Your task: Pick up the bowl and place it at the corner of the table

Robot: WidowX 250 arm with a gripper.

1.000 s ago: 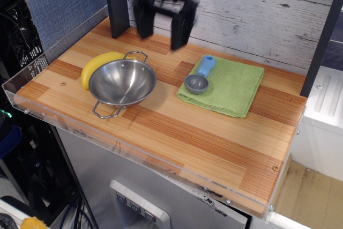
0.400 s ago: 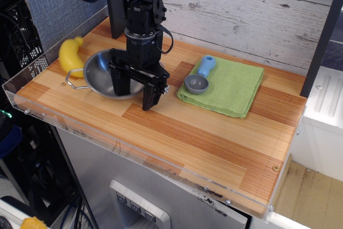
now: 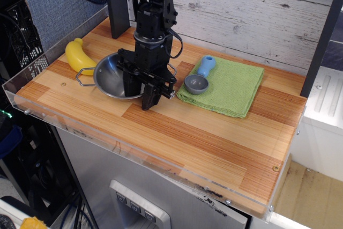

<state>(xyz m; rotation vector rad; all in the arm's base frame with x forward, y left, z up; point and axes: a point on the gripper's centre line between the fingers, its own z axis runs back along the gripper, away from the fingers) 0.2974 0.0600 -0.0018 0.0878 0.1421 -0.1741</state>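
The shiny steel bowl (image 3: pixel 110 79) with wire loop handles sits on the left part of the wooden table (image 3: pixel 203 138). My gripper (image 3: pixel 140 96) comes straight down over the bowl's near right rim. One finger is inside the bowl and the other finger (image 3: pixel 149 99) is outside it, and they are closed on the rim. The bowl's right side is hidden behind the gripper. Its left handle (image 3: pixel 84 78) sticks out toward the banana.
A yellow banana (image 3: pixel 79 56) lies just left of the bowl. A green towel (image 3: pixel 230 87) carries a grey scoop with a blue handle (image 3: pixel 197 82) right of the gripper. A black post (image 3: pixel 117 4) stands at the back left. A clear acrylic rim (image 3: pixel 107 146) edges the table.
My gripper came down from above the back wall onto the bowl and its fingers narrowed on the rim. The bowl and banana shifted left, then slightly back right.
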